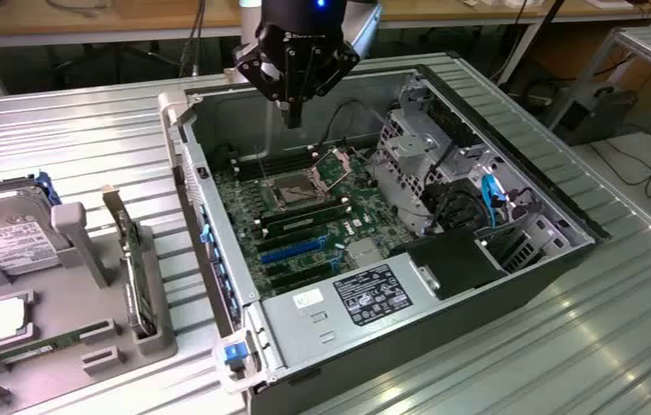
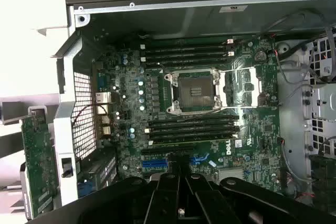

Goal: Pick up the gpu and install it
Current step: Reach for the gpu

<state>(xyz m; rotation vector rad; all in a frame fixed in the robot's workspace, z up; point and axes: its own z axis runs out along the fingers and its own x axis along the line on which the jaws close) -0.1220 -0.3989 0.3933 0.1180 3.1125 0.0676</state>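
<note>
Black and slender, the gripper (image 1: 293,117) is held over the green motherboard (image 1: 337,207) of the open grey metal computer case (image 1: 302,333), and its fingers are seen pressed together with nothing between them. The gpu (image 1: 131,277), a flat card with a thin green circuit board, is stood on edge in the grey plastic holder (image 1: 162,341) outside the case, at the exterior view's left. It is well apart from the gripper and near a silver hard drive with a white label (image 1: 8,246).
</note>
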